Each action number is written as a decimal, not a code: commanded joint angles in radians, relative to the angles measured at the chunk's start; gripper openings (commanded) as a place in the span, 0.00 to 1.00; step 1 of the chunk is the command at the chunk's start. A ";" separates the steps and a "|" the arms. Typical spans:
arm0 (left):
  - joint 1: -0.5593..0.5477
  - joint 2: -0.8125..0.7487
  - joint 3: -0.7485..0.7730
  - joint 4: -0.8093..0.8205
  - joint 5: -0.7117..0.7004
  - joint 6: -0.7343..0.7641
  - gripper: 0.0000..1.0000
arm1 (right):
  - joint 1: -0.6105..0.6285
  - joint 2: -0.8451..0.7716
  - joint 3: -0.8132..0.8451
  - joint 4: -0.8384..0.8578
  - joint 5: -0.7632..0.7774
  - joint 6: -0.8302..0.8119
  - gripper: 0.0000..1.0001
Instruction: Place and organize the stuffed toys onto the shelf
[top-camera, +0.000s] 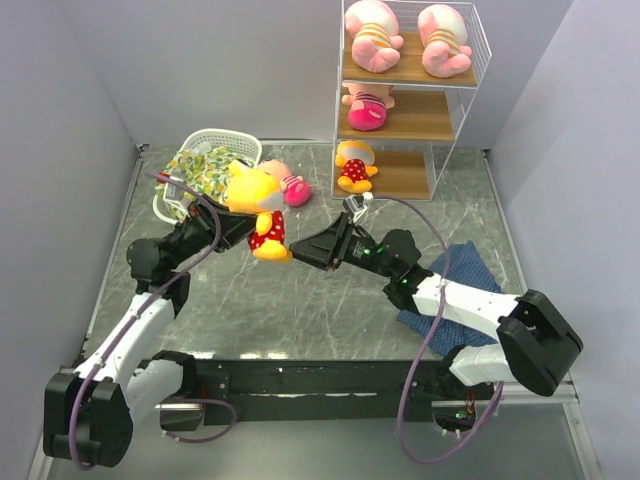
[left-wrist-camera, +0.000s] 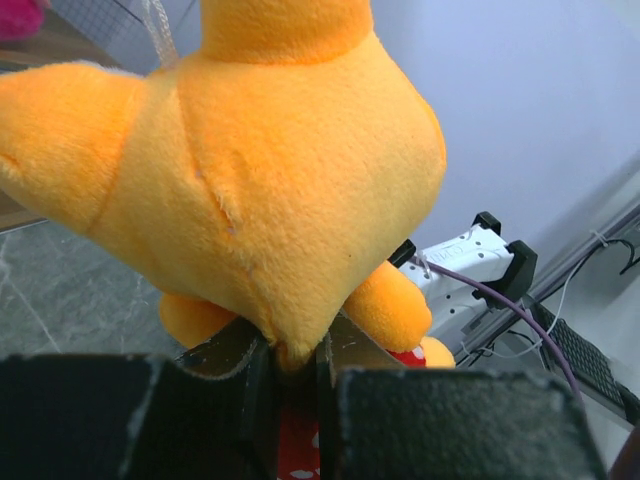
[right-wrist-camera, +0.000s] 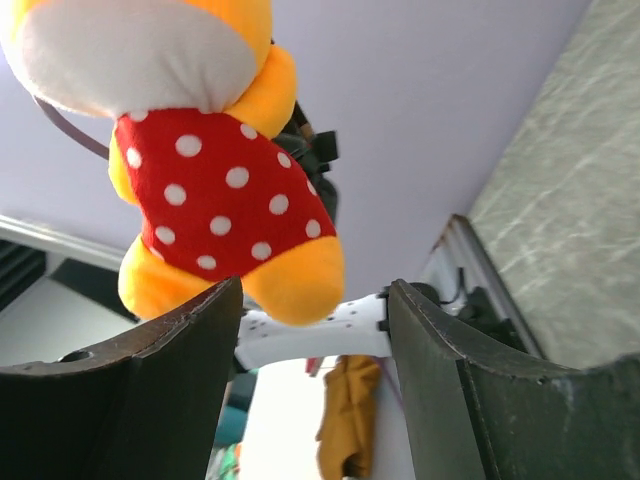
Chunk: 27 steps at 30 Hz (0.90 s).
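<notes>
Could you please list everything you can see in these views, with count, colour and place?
Shelf: one, white wire with brown boards, far right.
Piglets: two, pink striped, top board.
Doll on shelf: one, pink, middle board.
Bear on shelf: one, orange-yellow with red shirt, bottom board.
Held bear: one, orange-yellow, red dotted shirt, in the air.
Loose doll: one, pink, near the basket.
Basket: one, white lattice, far left.
Patterned cloth: one, green-yellow, in the basket.
Plaid cloth: one, blue, near right.
Table: one, grey marbled.
Left tool: shut on the held bear.
Right tool: open, by the held bear's legs.
</notes>
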 joint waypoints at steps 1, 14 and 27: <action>-0.031 0.008 0.013 0.137 0.012 -0.009 0.01 | 0.036 0.007 0.015 0.138 0.023 0.080 0.68; -0.075 0.074 0.006 0.269 -0.006 -0.060 0.04 | 0.080 0.024 0.010 0.233 0.027 0.131 0.39; -0.078 0.000 0.279 -0.559 -0.154 0.391 0.97 | -0.008 -0.234 -0.059 -0.223 0.193 -0.229 0.00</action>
